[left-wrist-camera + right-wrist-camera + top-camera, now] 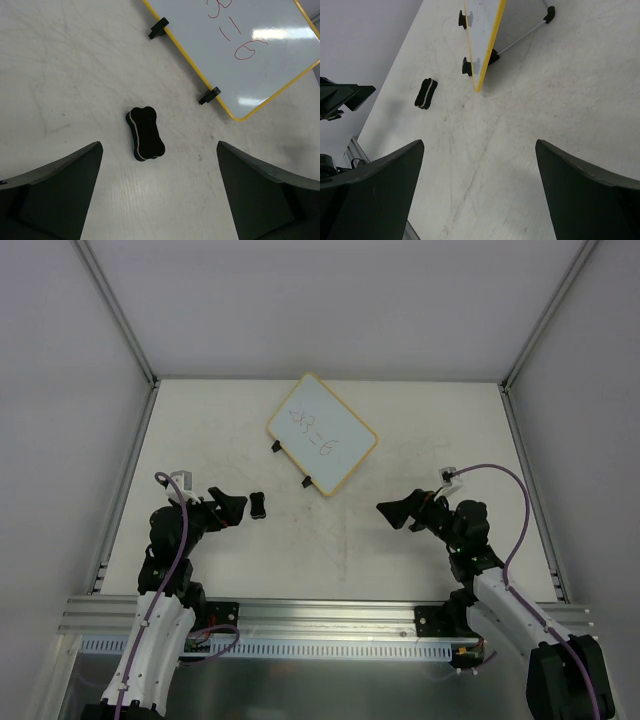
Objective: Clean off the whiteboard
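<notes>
Pickup of the small black bone-shaped eraser (145, 133) seemed the step in hand. It lay on the scuffed white table (60, 75) just ahead of the left gripper (160, 200), whose fingers were spread wide (descend centred, close across its narrow waist). The right gripper (479, 200) was likewise spread, empty. Beyond stood the propped yellow-framed white whiteboard (322, 435), its red writing unerased.

Overhead, two wrist views; whiteboard (322, 435) shared

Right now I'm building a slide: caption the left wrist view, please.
Open left pincer faces a black eraser lying near the yellow-framed whiteboard with red writing.
</notes>
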Robot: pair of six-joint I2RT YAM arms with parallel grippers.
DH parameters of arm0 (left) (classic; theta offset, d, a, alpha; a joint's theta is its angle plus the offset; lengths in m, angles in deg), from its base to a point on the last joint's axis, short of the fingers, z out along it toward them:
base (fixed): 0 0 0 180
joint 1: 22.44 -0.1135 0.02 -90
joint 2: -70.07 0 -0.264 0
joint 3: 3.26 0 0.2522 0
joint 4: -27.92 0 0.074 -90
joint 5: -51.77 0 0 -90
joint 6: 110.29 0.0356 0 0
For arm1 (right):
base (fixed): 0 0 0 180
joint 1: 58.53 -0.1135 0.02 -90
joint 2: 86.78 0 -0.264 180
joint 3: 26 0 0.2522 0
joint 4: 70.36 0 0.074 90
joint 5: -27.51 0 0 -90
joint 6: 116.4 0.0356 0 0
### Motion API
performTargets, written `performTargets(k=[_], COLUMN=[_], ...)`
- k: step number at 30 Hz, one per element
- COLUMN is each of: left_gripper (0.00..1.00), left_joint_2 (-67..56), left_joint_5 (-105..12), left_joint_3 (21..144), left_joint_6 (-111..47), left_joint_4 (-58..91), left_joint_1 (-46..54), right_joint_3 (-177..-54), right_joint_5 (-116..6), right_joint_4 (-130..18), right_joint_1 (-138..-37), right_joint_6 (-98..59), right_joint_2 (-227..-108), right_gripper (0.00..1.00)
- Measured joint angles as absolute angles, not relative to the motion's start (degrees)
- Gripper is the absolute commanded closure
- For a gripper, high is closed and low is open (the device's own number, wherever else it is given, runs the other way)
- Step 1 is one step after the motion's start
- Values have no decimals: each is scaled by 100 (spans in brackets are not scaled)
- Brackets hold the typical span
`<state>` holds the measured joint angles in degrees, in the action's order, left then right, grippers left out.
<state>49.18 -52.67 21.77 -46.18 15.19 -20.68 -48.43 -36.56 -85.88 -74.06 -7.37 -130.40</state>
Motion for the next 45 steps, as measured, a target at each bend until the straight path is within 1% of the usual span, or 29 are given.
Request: performTargets(k=[9, 14, 19, 25, 31, 38, 43, 44, 45], left_gripper=[1, 1, 1, 1, 1, 1, 1, 1, 1], left_joint_2=[4953, 5067, 5104, 4890, 4781, 4774, 4755, 4755, 4752], left_joint_5=[-5252, -5256, -5169, -4854, -4817, -4817, -4817, -4814, -4817], left_joint_3=[2177, 2177, 2177, 2185, 2192, 2198, 2214, 2214, 2214], left_joint_6=[-4618, -4618, -4623, -4625, -4625, -4625, -4625, -4625, -4625], left_joint_4=[1511, 1515, 1511, 1419, 1417, 1417, 1417, 1417, 1417], left_joint_1=[-2068, -2068, -2068, -2068, -2068, -2068, -2068, -2068, -2068], right_joint_3=[-4843, -4788, -4758, -5009, -5538, -5739, -5875, -5934, -6023], right_joint_5=[-3675, -3885, -3642, -3214, -3251, -3378, -3411, -3398, -3395], right_joint_4=[-8710, -9045, -9561, -10271, -10564, -11230, -12124, -12299, -12435], right_joint_1=[-7409, -7417, -7422, -7433, -7446, -7500, -7575, -7590, -7605], right_joint_6=[-689, -473, -389, -217, -263, -287, -199, -160, -123], right_joint_2=[-12979, -13241, -13912, -14694, -15293, -16176, -17066, -17284, -17501], right_gripper=[1, 1, 1, 1, 1, 1, 1, 1, 4])
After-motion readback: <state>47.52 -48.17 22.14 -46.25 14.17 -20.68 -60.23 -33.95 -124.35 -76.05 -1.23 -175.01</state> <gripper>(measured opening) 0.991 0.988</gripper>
